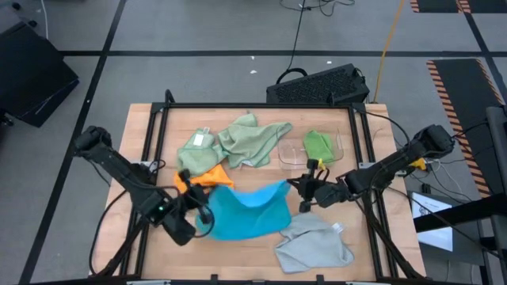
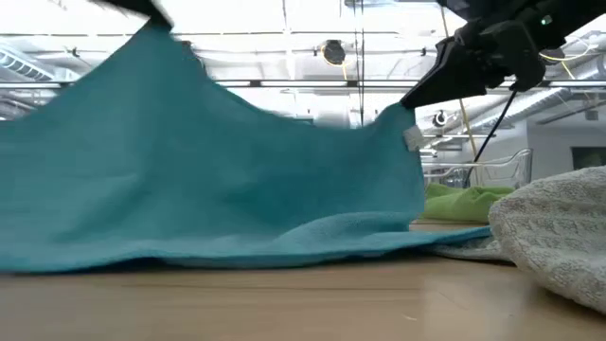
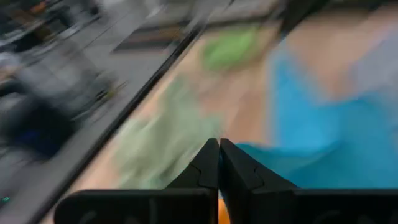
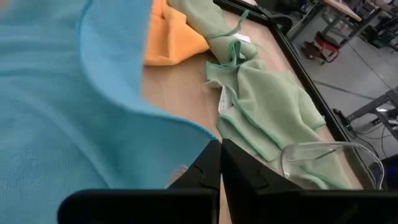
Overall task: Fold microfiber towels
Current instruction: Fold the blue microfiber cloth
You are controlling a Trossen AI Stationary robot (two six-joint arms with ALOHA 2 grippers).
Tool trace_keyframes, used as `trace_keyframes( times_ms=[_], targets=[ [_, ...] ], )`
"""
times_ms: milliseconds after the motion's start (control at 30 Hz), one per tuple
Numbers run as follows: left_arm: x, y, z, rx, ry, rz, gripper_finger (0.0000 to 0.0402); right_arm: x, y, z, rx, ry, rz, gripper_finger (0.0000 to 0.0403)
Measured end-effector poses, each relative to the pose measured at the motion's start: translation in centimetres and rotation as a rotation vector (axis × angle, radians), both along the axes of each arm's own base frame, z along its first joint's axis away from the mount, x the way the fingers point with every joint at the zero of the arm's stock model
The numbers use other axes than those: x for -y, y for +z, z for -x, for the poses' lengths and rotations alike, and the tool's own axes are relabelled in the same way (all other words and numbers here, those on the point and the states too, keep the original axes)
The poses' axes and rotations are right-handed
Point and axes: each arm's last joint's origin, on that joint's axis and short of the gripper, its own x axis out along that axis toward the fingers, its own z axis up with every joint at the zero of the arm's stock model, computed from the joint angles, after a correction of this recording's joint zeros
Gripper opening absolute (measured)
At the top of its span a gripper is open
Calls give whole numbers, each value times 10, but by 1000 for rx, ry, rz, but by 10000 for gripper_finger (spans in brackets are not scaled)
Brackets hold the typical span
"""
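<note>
Looking from above, the bright blue soft microfiber towel (image 1: 245,210) is lying at the front middle of the wooden worktop (image 1: 261,170), and both tools are holding it. The left tool (image 1: 198,215) is pinching its left edge, and the right tool (image 1: 295,190) is clamped on its right corner. The orange cloth (image 1: 207,176) is touching the blue towel behind it, two pale sage green cloths (image 1: 238,141) are lying further back, the bright green cloth (image 1: 318,145) is sitting in the clear shallow plastic tray (image 1: 291,156), and the light grey cloth (image 1: 313,241) is resting at the front right.

In the low view, the blue towel (image 2: 199,180) is hanging like a tent, both upper corners lifted.

In the left wrist view, the fingers (image 3: 205,168) are pressed together at the blue edge.

In the right wrist view, the fingers (image 4: 208,165) are closing on blue fabric.
</note>
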Motion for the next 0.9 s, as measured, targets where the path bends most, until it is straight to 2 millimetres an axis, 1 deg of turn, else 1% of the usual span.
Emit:
trace_keyframes(
  times_ms=[67,133,200,267,333,433,500,533,600,667,767,833,900],
  targets=[
    [8,9,-13,44,-94,28,9,1,0,0,-2,-2,0,1],
    [6,15,-23,69,-123,23,4,2,0,0,-3,-5,1,1],
    [-6,17,-33,82,-76,18,5,3,0,-1,-3,-9,2,1],
    [-23,17,-43,81,-38,52,6,4,0,-1,-5,-12,6,1],
    [-35,19,-54,68,-64,119,4,5,0,-2,-6,-12,12,0],
    [-43,24,-62,70,-114,190,4,5,4,-1,9,0,20,0],
    [-42,27,-62,69,-116,190,4,2,14,0,37,13,7,0],
    [-40,30,-61,75,-122,190,3,-1,20,2,56,24,-1,0],
    [-27,43,-56,112,-165,206,3,-6,30,7,83,54,-15,0],
    [-10,57,-49,157,-221,243,4,-13,41,12,106,86,-32,0],
    [18,68,-36,210,-296,334,3,-27,66,19,140,139,-73,0],
    [36,81,-28,308,-363,409,3,-37,84,22,145,179,-87,0],
    [52,97,-20,420,-446,442,3,-46,99,23,143,206,-89,0]
  ],
)
